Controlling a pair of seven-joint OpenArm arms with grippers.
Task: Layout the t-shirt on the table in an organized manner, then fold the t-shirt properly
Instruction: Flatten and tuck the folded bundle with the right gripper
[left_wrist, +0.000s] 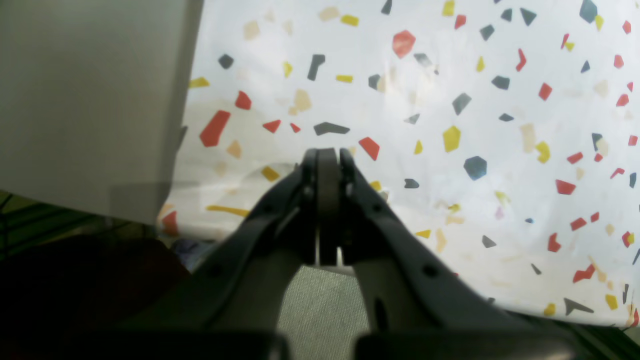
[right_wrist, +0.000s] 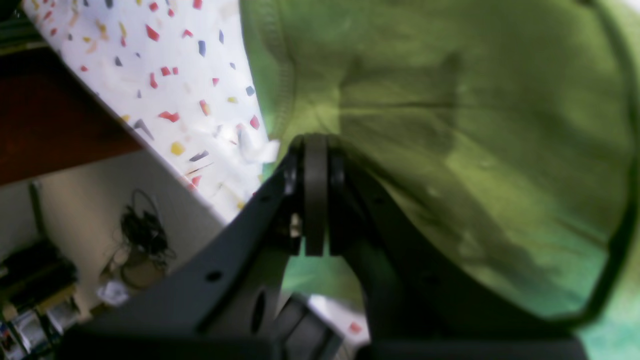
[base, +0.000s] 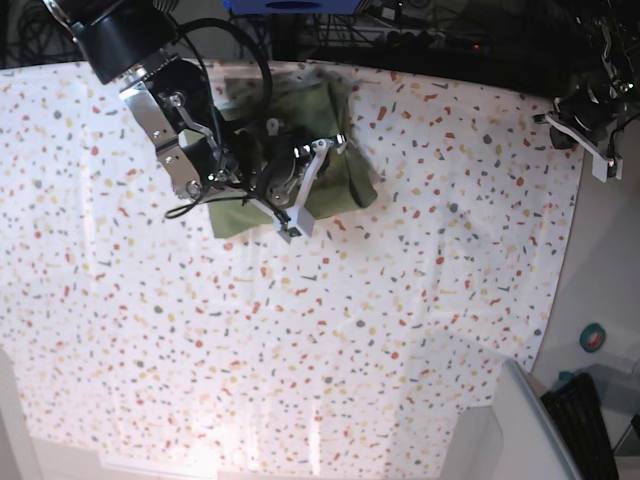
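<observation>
The olive-green t-shirt (base: 335, 120) lies bunched near the far left of the flecked table (base: 350, 350). My right gripper (base: 305, 190) sits on top of it. In the right wrist view the t-shirt (right_wrist: 450, 125) fills the right side. There, creases in the cloth run toward the tips of the right gripper (right_wrist: 315, 145), which is shut on the fabric. The table (right_wrist: 165, 100) shows to its left. My left gripper (left_wrist: 327, 155) is shut with nothing in it, over the table (left_wrist: 500, 125) near its edge. In the base view the left gripper (base: 597, 140) hangs at the far right corner.
A pale grey panel (left_wrist: 90, 100) fills the left of the left wrist view. Beyond the table's right edge stand a grey bin (base: 520, 430), a teal tape roll (base: 593, 338) and a black item (base: 580, 410). Cables (right_wrist: 142, 230) lie on the floor below the table's edge.
</observation>
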